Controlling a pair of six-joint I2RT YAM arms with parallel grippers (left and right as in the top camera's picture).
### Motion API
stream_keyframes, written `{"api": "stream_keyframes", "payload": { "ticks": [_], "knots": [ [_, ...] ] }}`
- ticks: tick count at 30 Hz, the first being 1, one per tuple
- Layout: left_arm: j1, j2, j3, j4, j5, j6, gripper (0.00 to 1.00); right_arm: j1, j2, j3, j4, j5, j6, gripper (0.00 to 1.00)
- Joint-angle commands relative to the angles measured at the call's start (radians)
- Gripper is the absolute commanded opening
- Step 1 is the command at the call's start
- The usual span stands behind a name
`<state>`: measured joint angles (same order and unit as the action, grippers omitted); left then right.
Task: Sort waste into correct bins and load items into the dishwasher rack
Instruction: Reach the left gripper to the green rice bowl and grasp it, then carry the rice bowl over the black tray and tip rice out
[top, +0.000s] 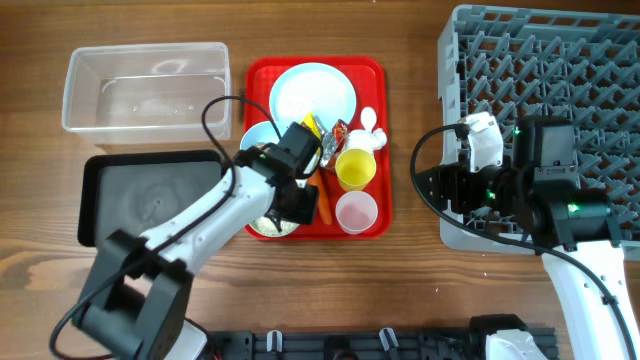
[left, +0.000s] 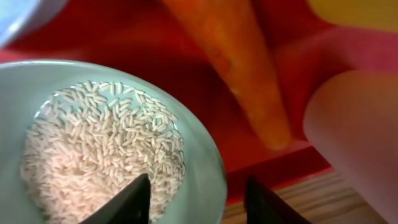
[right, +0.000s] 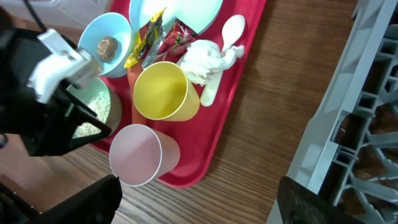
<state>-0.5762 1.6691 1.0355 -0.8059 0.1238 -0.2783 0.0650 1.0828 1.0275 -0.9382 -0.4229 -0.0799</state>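
**Left gripper**: jaws part-way apart, astride the rim of the rice bowl. One finger is over the white rice, the other outside the bowl. No pinch on the rim can be seen.

**Rice bowl:** near-left corner of the red tray. The carrot lies just right of it, with the pink cup further right.

**Right gripper**: jaws wide, nothing between them, over the table between red tray and rack.

**Also on the red tray:**
- yellow cup
- plate
- spoon
- crumpled paper
- wrappers
- second bowl, holding the brown lump

**Left of the red tray:** clear tub far, black tray near.
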Motion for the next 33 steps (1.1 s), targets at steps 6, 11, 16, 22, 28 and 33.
{"api": "stream_keyframes", "payload": {
  "ticks": [6, 11, 16, 22, 28, 33],
  "knots": [
    [-0.005, 0.077, 0.004, 0.012, -0.017, -0.050, 0.13, 0.006, 0.005, 0.018, 0.003, -0.019, 0.001, 0.79],
    [-0.005, 0.074, 0.006, 0.012, -0.009, -0.098, 0.04, 0.006, 0.005, 0.018, 0.007, -0.019, 0.002, 0.78],
    [-0.003, 0.043, 0.094, -0.081, -0.009, -0.097, 0.04, 0.006, 0.005, 0.018, 0.010, -0.018, 0.001, 0.78],
    [0.056, -0.057, 0.211, -0.224, -0.009, -0.097, 0.04, 0.006, 0.005, 0.018, 0.010, -0.019, 0.001, 0.77],
    [0.274, -0.178, 0.211, -0.319, 0.015, -0.064, 0.04, 0.006, 0.005, 0.018, 0.011, -0.015, 0.000, 0.78],
    [0.557, -0.195, 0.209, -0.322, 0.297, 0.130, 0.04, 0.006, 0.005, 0.018, 0.010, -0.011, 0.001, 0.77]
  ]
}}
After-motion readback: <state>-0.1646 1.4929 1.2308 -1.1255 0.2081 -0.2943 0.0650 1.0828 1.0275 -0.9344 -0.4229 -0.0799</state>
